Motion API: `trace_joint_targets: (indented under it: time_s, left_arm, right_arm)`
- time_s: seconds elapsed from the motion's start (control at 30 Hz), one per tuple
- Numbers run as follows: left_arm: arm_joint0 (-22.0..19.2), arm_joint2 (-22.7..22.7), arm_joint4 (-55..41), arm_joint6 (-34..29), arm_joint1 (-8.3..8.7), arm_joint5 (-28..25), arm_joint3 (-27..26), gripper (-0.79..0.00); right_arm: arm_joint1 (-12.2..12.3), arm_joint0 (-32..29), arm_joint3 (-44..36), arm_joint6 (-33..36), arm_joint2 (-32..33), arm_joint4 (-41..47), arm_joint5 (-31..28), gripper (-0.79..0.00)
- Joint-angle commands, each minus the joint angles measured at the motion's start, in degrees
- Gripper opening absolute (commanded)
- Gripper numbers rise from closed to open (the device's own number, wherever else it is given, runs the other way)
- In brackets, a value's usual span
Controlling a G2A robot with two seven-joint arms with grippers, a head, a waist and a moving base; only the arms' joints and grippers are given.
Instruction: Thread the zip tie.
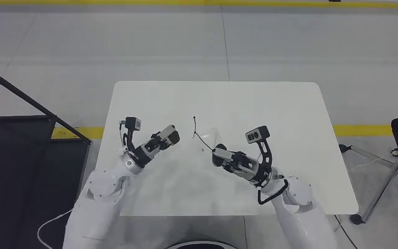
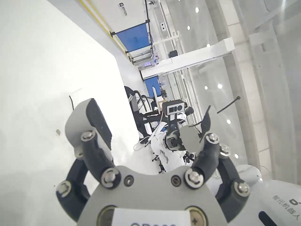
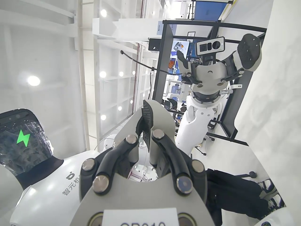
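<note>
**Spotter:** Nearest the camera?

**Me:** My right gripper (image 1: 219,153), pressed together on one end of the zip tie (image 1: 200,138). The tie's head end pokes free above the desk (image 1: 280,112), between both arms. My left gripper (image 1: 170,135) is spread and holds nothing, close by.

**Spotter:** Risks?

**Me:** My guess is that the thin strap flexes and the tip misses the head slot. It could also twist out of the pinch.

**Spotter:** Farther out?

**Me:** White desk, grey floor (image 1: 186,43), a yellow line (image 1: 367,130), and a black frame (image 1: 25,155) beside the desk.

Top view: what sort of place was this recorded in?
Likely a robot lab or industrial test hall: a white table on grey floor with a yellow floor line, and a black frame beside the table.
</note>
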Motion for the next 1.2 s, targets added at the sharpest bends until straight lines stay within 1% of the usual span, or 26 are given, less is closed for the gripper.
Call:
trace_joint_targets:
  time_s: [0.0,0.1,0.13,0.23,0.33,0.43,0.57,0.6,0.67,0.73,0.77,1.17]
  left_arm:
    - [0.0,0.0,0.01,0.0,0.0,0.0,0.0,0.0]
    - [0.23,0.27,1.17,0.12,0.03,-0.38,-0.54,0.0]
    - [0.58,0.35,2.36,1.08,0.03,-1.89,-1.2,0.0]
    - [1.95,0.92,9.4,7.77,-0.16,-7.34,-1.98,0.0]
    - [2.88,2.0,19.25,18.41,-0.67,-12.99,-2.54,0.0]
    - [3.69,3.44,29.6,29.24,-1.31,-18.43,-2.01,0.0]
    - [4.01,3.92,45.62,42.7,-2.0,-22.7,-1.48,0.0]
    - [4.09,3.84,51.1,46.72,-2.17,-22.6,-1.52,0.0]
    - [4.34,4.48,63.75,56.32,-2.59,-20.44,-1.72,0.0]
    - [4.81,6.6,75.49,66.01,-2.98,-17.61,-0.96,0.0]
    - [5.05,7.5,78.13,68.65,-3.09,-16.98,-0.32,0.0]
    - [5.05,7.5,78.13,68.65,-3.09,-16.98,-0.32,0.0]
  right_arm:
    - [0.0,0.0,0.0,0.0,0.0,0.0,0.0,-0.785]
    - [-0.03,-0.46,-0.84,-1.3,-0.41,0.06,0.3,-0.785]
    - [-0.06,-0.54,-0.93,-1.37,-0.52,0.61,0.05,-0.785]
    - [-0.08,-0.43,-0.51,-0.76,-0.69,2.27,-0.33,-0.785]
    - [-0.07,-0.15,0.09,0.27,-0.69,4.04,-0.33,-0.785]
    - [-0.03,0.1,0.58,1.01,-0.63,5.31,-0.18,-0.785]
    - [0.05,0.66,1.33,2.68,-0.59,7.07,0.98,-0.785]
    - [0.06,0.83,1.51,3.05,-0.58,7.55,1.22,-0.785]
    - [0.1,1.08,1.8,3.5,-0.57,7.77,1.34,-0.785]
    - [0.12,1.21,1.94,3.64,-0.61,7.87,1.42,-0.785]
    - [0.13,1.26,1.98,3.67,-0.65,7.82,1.43,-0.785]
    - [0.18,1.13,1.68,2.71,-0.67,6.76,1.31,-0.785]
